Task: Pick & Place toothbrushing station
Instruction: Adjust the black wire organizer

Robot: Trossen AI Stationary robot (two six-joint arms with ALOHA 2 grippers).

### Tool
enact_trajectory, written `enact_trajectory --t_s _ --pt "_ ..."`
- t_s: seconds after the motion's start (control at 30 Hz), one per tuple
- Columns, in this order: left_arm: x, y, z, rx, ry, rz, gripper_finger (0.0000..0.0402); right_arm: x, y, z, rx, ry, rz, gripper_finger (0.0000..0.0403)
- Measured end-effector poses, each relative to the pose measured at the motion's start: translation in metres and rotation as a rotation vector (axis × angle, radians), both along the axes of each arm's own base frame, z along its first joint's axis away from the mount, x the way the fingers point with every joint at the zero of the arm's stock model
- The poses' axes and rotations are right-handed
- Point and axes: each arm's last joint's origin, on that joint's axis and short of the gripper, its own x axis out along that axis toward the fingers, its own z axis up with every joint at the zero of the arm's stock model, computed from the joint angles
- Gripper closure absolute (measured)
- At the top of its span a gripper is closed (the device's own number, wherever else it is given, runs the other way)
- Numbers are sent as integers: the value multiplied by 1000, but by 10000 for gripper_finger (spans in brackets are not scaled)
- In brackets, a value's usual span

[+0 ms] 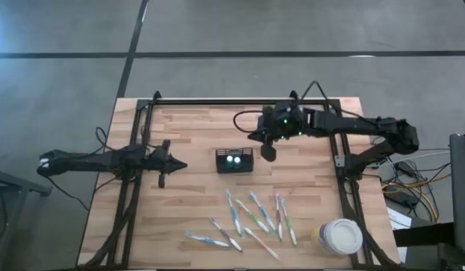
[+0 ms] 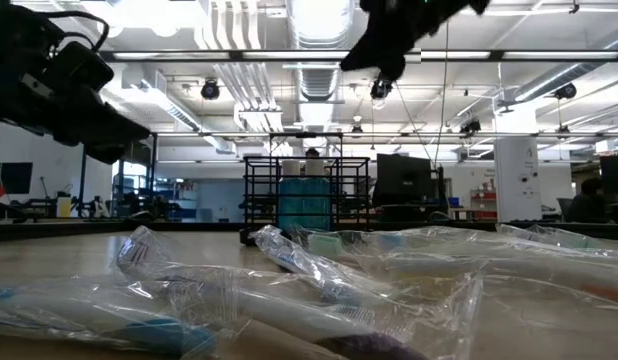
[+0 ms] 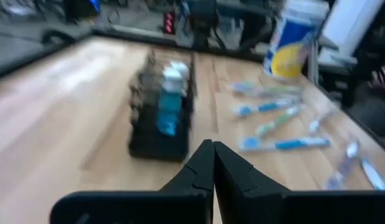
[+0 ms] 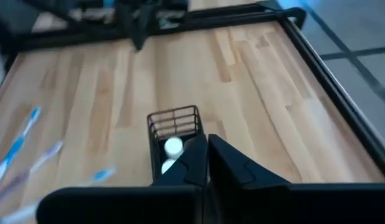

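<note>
Caddy (image 1: pixel 234 160) at table (image 1: pixel 187 135) centre, two bottles inside. Rigid, light wire mesh; likely top-heavy. Grip at upper rim wire. Right gripper (image 1: pixel 268 153) pressed together, empty, just beside caddy. Left gripper (image 1: pixel 180 165) pressed together, apart.

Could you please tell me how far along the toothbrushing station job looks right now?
Nothing looks placed yet. The black wire-mesh caddy stands mid-table holding two white-capped bottles. The right hand, shut and empty, hovers beside it; the left hand waits shut. Wrapped toothbrushes lie loose on the table.

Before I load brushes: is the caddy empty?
Not empty. The black mesh caddy holds two white-capped bottles, blue in the left wrist view.
</note>
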Motion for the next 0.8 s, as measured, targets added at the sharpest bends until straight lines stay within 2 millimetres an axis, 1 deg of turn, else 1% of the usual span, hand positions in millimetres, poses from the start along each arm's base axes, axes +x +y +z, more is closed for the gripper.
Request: enact_trajectory --t_s 0.17,0.27,0.37,0.43,0.53,0.6,0.7,0.8 --pt "9 -7 1 -1 -21 -61 399 -2 -8 -34 52 -61 -120 394" --pt "14 -10 1 -17 -26 -84 400 -4 -13 -49 49 -31 -204 394" --pt "19 -13 1 -30 -24 -95 400 -5 -20 -64 85 18 -259 394" --pt "22 -13 -1 -33 11 -92 400 -2 -21 -69 92 30 -269 394" --pt "31 -15 6 -32 8 -95 401 1 -23 -74 97 51 -269 394" --pt "36 -16 3 -30 45 -100 401 3 -23 -80 109 70 -276 394" --pt "47 -18 10 -18 50 -109 401 5 -26 -87 120 102 -292 394" --pt "56 -19 9 -9 74 -114 401 4 -28 -94 127 148 -299 394"
